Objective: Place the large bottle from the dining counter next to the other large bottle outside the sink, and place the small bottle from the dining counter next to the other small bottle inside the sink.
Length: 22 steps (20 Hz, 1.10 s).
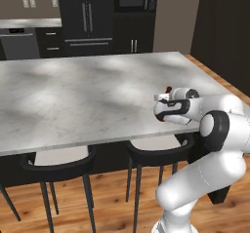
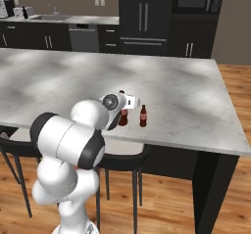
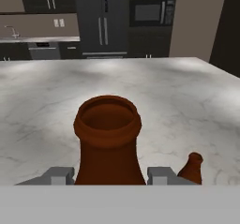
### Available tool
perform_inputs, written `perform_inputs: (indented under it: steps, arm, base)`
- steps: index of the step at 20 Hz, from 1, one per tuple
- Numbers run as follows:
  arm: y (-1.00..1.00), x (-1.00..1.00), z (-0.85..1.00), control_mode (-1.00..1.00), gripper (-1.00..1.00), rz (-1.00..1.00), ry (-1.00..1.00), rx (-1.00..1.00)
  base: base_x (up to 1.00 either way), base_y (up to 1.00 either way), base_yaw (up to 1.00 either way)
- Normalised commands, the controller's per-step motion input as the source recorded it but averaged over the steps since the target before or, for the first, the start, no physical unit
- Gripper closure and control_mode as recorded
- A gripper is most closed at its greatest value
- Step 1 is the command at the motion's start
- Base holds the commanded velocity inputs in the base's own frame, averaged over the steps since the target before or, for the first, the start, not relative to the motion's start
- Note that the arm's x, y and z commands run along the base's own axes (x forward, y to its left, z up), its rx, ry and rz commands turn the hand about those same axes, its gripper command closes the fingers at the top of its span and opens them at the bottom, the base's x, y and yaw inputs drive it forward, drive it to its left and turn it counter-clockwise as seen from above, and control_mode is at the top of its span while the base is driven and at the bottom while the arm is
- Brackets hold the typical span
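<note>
The large bottle (image 3: 108, 138), dark brown with an open mouth, stands upright near the front edge of the dining counter (image 1: 73, 95). My gripper (image 3: 111, 175) is shut on its body, one grey finger (image 3: 61, 175) pressed against each side. From the right base view, the hand (image 2: 128, 101) covers the bottle's middle and only the top and lower body (image 2: 123, 118) show. The small bottle (image 2: 143, 116) stands just to its right, also low right in the hand view (image 3: 192, 168). The sink (image 2: 46, 17) with its faucet lies on the far back worktop. Another dark bottle shows there, just left of the sink.
Black stools (image 1: 63, 161) are tucked under the counter's near edge, and another (image 1: 158, 146) sits close to my arm. Dark cabinets, a fridge (image 2: 144, 17), a microwave (image 2: 193, 0) and a dishwasher (image 2: 84, 36) line the back wall. The floor is wood.
</note>
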Motion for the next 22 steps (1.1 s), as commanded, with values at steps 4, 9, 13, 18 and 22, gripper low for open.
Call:
perform_inputs:
  steps: [4, 9, 13, 18, 22]
  arm:
    - [0.0, 0.0, 0.0, 1.0, 1.0, 0.0, 0.0, 0.0]
    - [0.0, 0.0, 0.0, 1.0, 1.0, 0.0, 0.0, 0.0]
    - [0.0, 0.0, 0.0, 1.0, 1.0, 0.0, 0.0, 0.0]
    - [0.0, 0.0, 0.0, 1.0, 1.0, 0.0, 0.0, 0.0]
    - [0.0, 0.0, 0.0, 1.0, 1.0, 0.0, 0.0, 0.0]
  base:
    - [-0.21, 0.0, 0.0]
    - [-0.57, 0.0, 0.0]
    - [-0.55, 0.0, 0.0]
    - [-0.22, -0.11, 0.0]
    - [-0.01, -0.59, 0.0]
